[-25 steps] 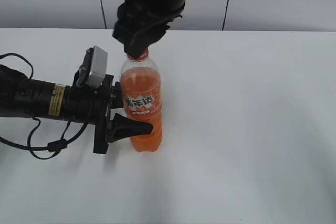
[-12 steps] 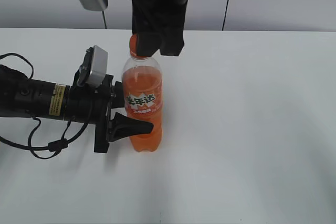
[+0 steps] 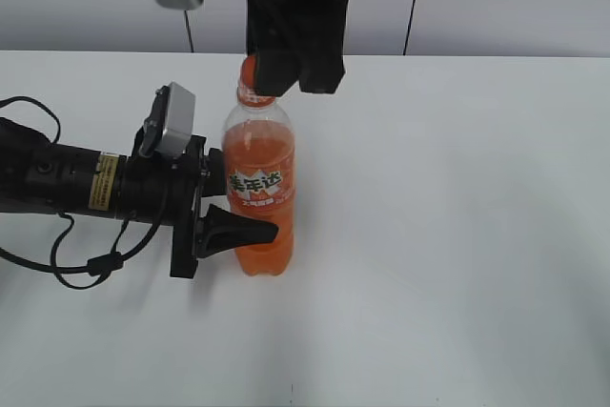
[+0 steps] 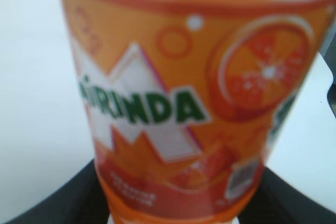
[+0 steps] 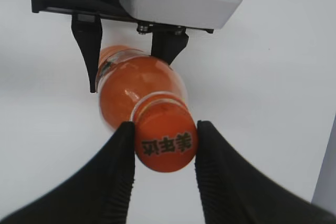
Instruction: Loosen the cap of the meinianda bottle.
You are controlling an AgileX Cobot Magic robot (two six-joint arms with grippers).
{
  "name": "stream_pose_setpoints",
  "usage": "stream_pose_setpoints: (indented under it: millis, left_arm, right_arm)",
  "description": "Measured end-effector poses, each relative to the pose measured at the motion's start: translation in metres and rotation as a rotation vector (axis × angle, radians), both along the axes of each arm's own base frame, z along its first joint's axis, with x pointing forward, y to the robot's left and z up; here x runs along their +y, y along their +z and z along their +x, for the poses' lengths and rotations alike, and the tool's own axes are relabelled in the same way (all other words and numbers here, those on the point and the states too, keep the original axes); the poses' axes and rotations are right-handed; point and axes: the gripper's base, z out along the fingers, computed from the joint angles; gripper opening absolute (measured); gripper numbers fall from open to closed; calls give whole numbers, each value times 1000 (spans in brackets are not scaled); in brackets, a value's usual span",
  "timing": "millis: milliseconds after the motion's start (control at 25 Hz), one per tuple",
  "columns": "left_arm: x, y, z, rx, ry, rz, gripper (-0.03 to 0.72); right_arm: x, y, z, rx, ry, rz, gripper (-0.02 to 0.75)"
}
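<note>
While the cap [image 5: 166, 143] sits between the two dark fingers [image 5: 116, 174] of the right gripper [image 5: 164, 153], the wrist view shows both pads pressed against its sides, so the jaws are partly closed and holding the cap. On its top are dark characters. The cap is on the meinianda bottle [image 3: 259, 190], which stands upright near the middle of the white surface [image 3: 457, 235], a little to the left.

The left gripper [image 3: 229, 226] comes from the left side and lies almost horizontal. Its jaws are about half open and closed around the lower body of the bottle, at the label; its own camera is filled by the label, with dark finger parts at both lower corners.

I judge that the step in hand is the turning of the cap. To do it well, the right jaws should keep a firm, even squeeze and turn around the axis of the neck, without pushing sideways, because the bottle looks slightly tilted under the hold. The left grip must be tight enough that the body does not rotate together with the cap, but a soft plastic bottle can deform if squeezed too much.

Nothing else is on the surface. Only the left arm's cable [image 3: 57, 264] lies at the left, well apart from the cap.
</note>
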Motion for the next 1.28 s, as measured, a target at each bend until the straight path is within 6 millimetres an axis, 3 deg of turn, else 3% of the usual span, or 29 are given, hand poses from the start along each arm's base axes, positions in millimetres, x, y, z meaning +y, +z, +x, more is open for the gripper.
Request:
stream_pose_setpoints:
  millis: [320, 720, 960, 1280]
  left_arm:
    - [0, 0, 0, 0, -1, 0, 409]
    - [0, 0, 0, 0, -2, 1, 409]
    - [0, 0, 0, 0, -2, 1, 409]
    - [0, 0, 0, 0, -3, 1, 409]
  right_arm:
    - [-4, 22, -4, -17, -56, 60, 271]
    - [-5, 39, -2, 118, -546, 233, 271]
    - [-9, 44, -1, 154, -739, 287, 271]
    - [-45, 65, 13, 151, -927, 379, 271]
